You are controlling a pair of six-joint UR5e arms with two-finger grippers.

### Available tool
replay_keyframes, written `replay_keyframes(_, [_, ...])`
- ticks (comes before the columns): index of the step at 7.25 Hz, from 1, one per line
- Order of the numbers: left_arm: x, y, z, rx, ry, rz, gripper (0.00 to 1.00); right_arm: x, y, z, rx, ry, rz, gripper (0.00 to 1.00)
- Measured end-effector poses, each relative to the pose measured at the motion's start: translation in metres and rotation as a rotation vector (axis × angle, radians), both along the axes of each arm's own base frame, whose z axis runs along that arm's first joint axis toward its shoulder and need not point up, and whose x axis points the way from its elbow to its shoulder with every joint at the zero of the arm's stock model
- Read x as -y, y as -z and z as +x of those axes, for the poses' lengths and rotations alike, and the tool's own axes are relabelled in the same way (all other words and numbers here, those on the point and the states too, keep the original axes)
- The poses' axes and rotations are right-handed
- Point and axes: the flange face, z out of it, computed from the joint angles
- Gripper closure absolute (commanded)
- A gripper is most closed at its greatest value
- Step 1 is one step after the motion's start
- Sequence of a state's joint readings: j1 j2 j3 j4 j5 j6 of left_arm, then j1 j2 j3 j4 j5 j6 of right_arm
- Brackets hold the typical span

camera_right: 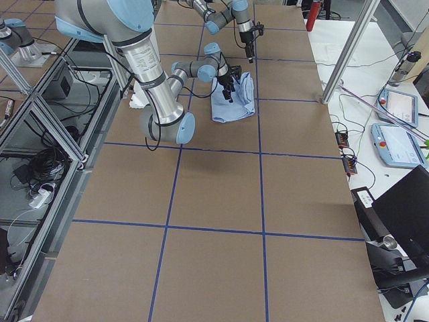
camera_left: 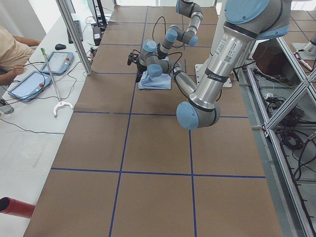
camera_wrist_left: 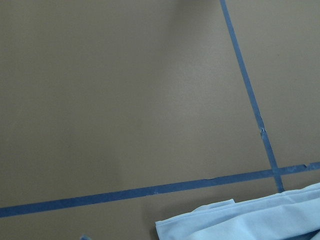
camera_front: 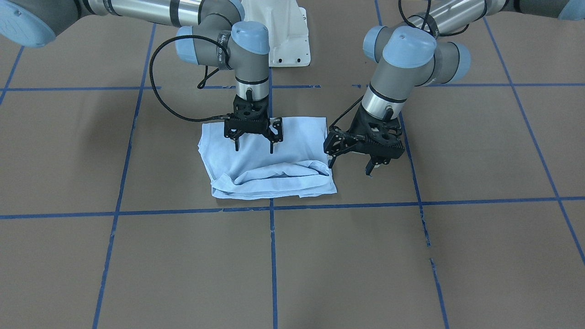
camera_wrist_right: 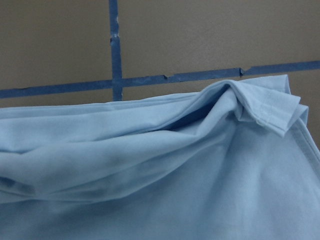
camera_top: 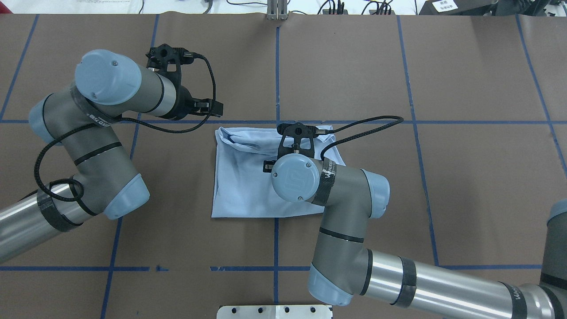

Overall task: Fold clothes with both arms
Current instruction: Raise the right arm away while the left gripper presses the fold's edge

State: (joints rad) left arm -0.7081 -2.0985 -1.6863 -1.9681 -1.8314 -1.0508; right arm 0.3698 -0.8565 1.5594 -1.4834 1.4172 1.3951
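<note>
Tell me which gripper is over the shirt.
The right gripper, open above the folded T-shirt; the left gripper hangs beside the shirt's edge, over bare table.

Brown table (camera_front: 411, 274), ruled into squares by blue tape lines (camera_front: 272, 256). A folded light blue T-shirt (camera_front: 274, 178) lies near the centre, across one line. The white pedestal base (camera_front: 285, 41) stands at the robot's edge.

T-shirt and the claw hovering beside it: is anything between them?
Only bare table and a blue tape line, shown in the overhead view; the left gripper hangs open just off the T-shirt corner.
</note>
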Motion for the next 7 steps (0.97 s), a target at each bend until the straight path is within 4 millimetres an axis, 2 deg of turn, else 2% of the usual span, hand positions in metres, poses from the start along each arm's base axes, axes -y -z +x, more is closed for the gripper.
replay_keyframes(1, [0.000,0.000,0.000,-0.001,0.001,-0.001,0.00,0.014,-0.011,0.000,-0.040,0.004,0.012,0.00])
replay_keyframes(2, [0.000,0.000,0.000,-0.002,0.002,-0.003,0.00,0.039,-0.023,0.000,-0.080,-0.016,0.008,0.00])
replay_keyframes(4, [0.000,-0.001,-0.001,-0.002,0.003,-0.005,0.00,0.112,-0.046,0.019,-0.151,-0.087,-0.004,0.00])
replay_keyframes(5, [0.000,-0.002,0.000,-0.001,0.004,-0.008,0.00,0.157,-0.055,0.038,-0.171,-0.127,-0.016,0.00])
replay_keyframes(6, [0.000,-0.004,0.002,0.002,0.003,-0.014,0.00,0.200,-0.055,0.065,-0.145,-0.155,-0.047,0.00])
replay_keyframes(7, [-0.002,-0.008,0.010,0.010,-0.004,-0.023,0.00,0.233,-0.051,0.097,-0.085,-0.157,-0.097,0.00])
